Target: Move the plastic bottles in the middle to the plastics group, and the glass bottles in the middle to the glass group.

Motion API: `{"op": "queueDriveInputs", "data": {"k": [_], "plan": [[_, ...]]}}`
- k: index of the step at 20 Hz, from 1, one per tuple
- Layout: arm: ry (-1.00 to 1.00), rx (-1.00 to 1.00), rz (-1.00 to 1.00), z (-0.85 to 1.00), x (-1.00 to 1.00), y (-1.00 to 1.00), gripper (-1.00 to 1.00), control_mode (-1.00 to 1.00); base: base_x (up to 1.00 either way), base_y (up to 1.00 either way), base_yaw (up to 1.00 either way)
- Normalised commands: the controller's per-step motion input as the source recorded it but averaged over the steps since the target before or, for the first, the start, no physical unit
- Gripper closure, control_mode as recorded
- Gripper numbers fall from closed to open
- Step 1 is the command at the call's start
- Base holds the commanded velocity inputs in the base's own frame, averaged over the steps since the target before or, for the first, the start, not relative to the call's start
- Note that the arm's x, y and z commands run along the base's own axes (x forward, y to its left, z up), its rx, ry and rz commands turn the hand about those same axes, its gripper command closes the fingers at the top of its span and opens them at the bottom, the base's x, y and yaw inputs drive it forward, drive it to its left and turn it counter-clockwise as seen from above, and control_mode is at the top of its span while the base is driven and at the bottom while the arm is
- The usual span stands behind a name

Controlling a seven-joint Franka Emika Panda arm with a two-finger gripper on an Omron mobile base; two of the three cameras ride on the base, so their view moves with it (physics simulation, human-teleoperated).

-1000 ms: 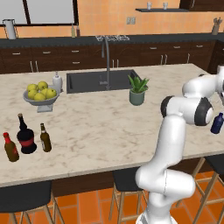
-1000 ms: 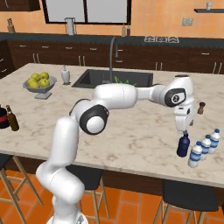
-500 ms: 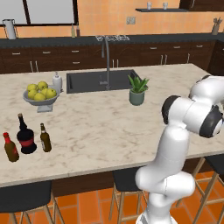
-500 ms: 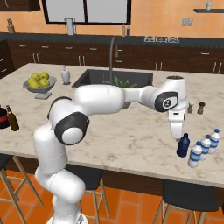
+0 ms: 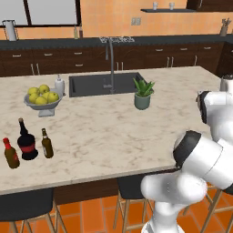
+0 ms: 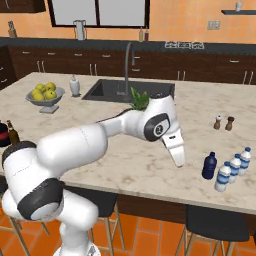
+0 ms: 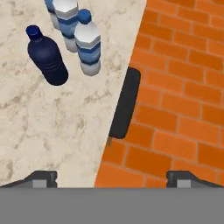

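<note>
The squat dark blue bottle [image 6: 209,166] stands upright near the counter's front right edge, beside three pale bottles with blue caps [image 6: 234,168]. My gripper [image 6: 179,161] hangs open just left of it, touching nothing. In the hand view the dark blue bottle [image 7: 47,57] and the pale bottles [image 7: 89,43] sit at the upper left, with the fingertips [image 7: 41,178] wide apart. Far left, the slim olive-brown bottle [image 5: 47,143] stands next to the black bottle with a red label [image 5: 27,141] and the brown red-capped bottle [image 5: 11,154].
A fruit bowl [image 5: 42,98], a soap dispenser [image 5: 59,84], the sink [image 5: 102,84] and a potted plant [image 5: 142,93] line the back of the counter. Two small shakers [image 6: 223,122] stand behind the plastic bottles. A dark stool [image 7: 126,103] sits below the counter edge.
The gripper let go of the dark blue bottle beside the pale bottles and has swung away to the left. The bottle stays upright.
</note>
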Motion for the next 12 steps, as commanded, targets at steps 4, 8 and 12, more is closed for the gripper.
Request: {"op": "queueDriveInputs", "data": {"k": [4, 8, 12], "plan": [[-0.02, -0.03, 0.61, 0.05, -0.2, 1.0, -1.0, -1.0, 0.0, 0.0, 0.0], [-0.05, 0.0, 0.64, 0.2, -0.07, 1.0, -1.0, -1.0, 0.0, 0.0, 0.0], [-0.05, 0.0, 0.62, 0.34, -0.14, 1.0, -1.0, -1.0, 0.0, 0.0, 0.0]]}}
